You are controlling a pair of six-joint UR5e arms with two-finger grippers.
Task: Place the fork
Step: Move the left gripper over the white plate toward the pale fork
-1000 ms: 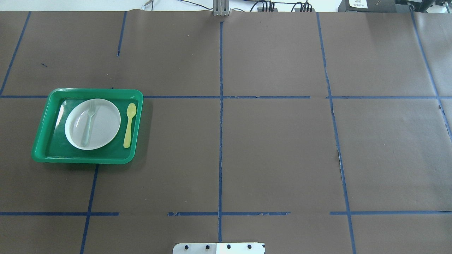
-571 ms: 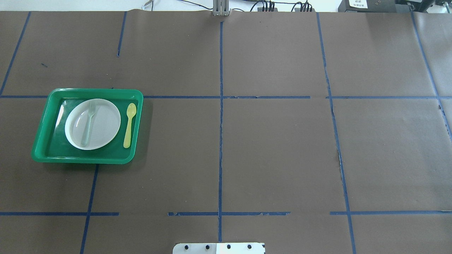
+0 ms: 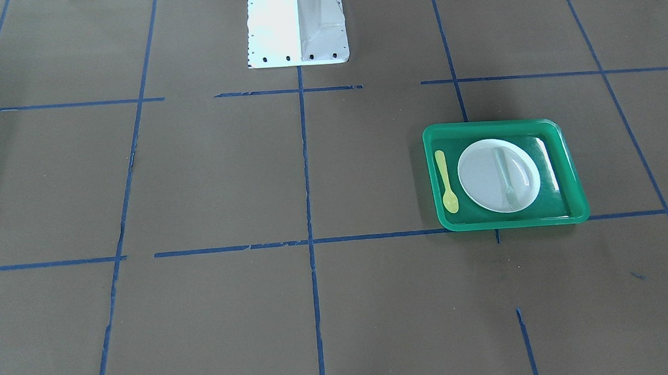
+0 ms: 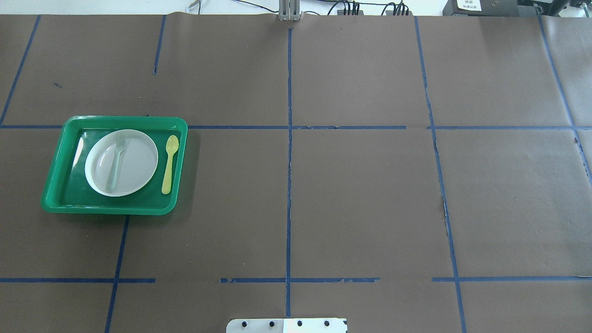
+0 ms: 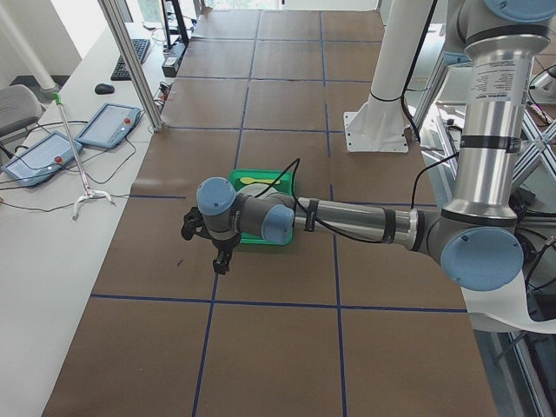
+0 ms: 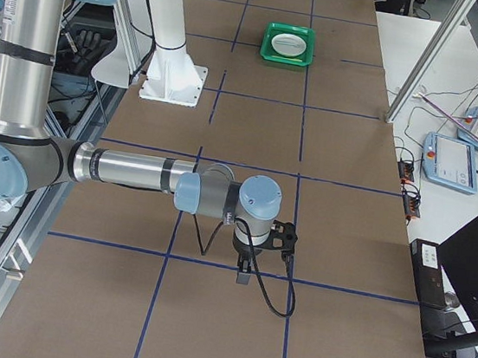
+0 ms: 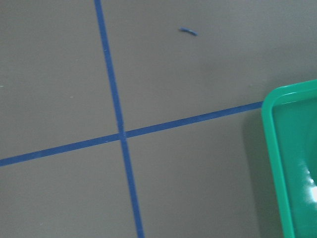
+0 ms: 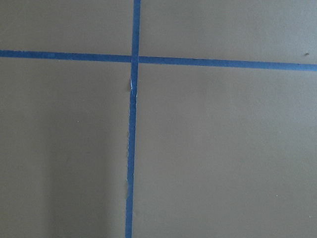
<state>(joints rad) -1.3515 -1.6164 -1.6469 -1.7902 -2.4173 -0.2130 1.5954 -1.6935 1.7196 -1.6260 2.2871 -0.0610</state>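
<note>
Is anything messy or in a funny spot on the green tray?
Nothing is spilled or broken. The only odd bit is that the fork lies right on the plate, while the spoon lies on the tray beside the plate. They lie nearly side by side, pointing the same way.

Brown paper covers the tabletop (image 4: 370, 194), marked into rectangles by blue tape lines (image 4: 289, 185) that are torn in places. Along the far edge runs a white desk (image 5: 52, 226) carrying black cables (image 4: 351, 8), a blue-edged tablet (image 5: 109, 124), a keyboard (image 5: 137, 54) and a mouse (image 5: 104, 88). An aluminium post (image 5: 130, 61) rises at that edge. The light is bright and even
</note>
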